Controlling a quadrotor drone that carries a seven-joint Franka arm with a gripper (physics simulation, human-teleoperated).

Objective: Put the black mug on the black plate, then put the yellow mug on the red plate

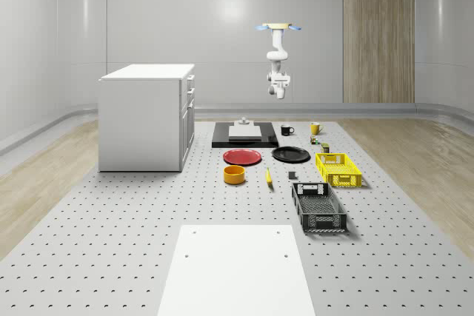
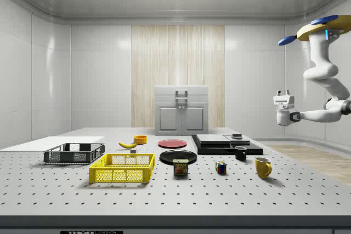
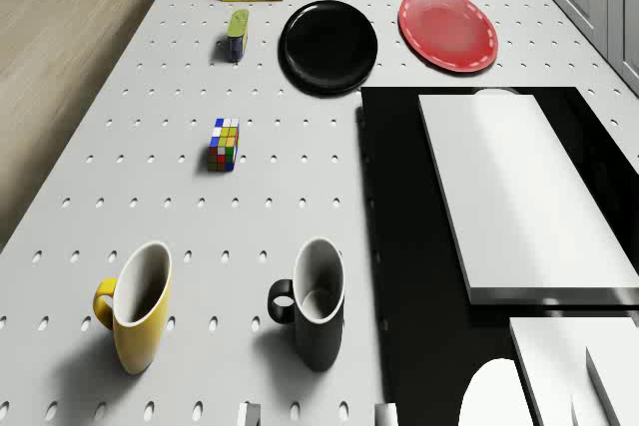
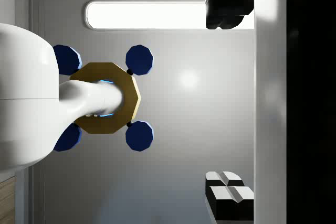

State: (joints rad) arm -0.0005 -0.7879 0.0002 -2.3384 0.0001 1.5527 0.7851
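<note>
Nothing has been placed yet, as far as I can judge: both plates lie bare and both mugs sit on the perforated table point(image 1: 111, 257). The drone point(image 1: 279, 28) hovers high above the table's far edge, its arm hanging down with the gripper point(image 1: 279, 94) in mid-air, well above everything and holding nothing. In the wrist view two finger tips show with a gap between them, so I take the jaws to be open, though how wide I cannot tell.

The black mug point(image 3: 318, 302) stands upright near the far edge, just beside the black slab point(image 3: 399, 246) that carries a white block point(image 3: 509, 197). The yellow mug point(image 3: 138, 306) stands upright a little further toward the table's side edge. The black plate point(image 3: 329, 45) and the red plate point(image 3: 447, 29) lie side by side nearer the middle of the table, in front of the slab. A Rubik's cube point(image 3: 224, 144) sits between the mugs and the plates.

So both halves remain: the black mug first, with grasp, carry and set-down all still to come.
</note>
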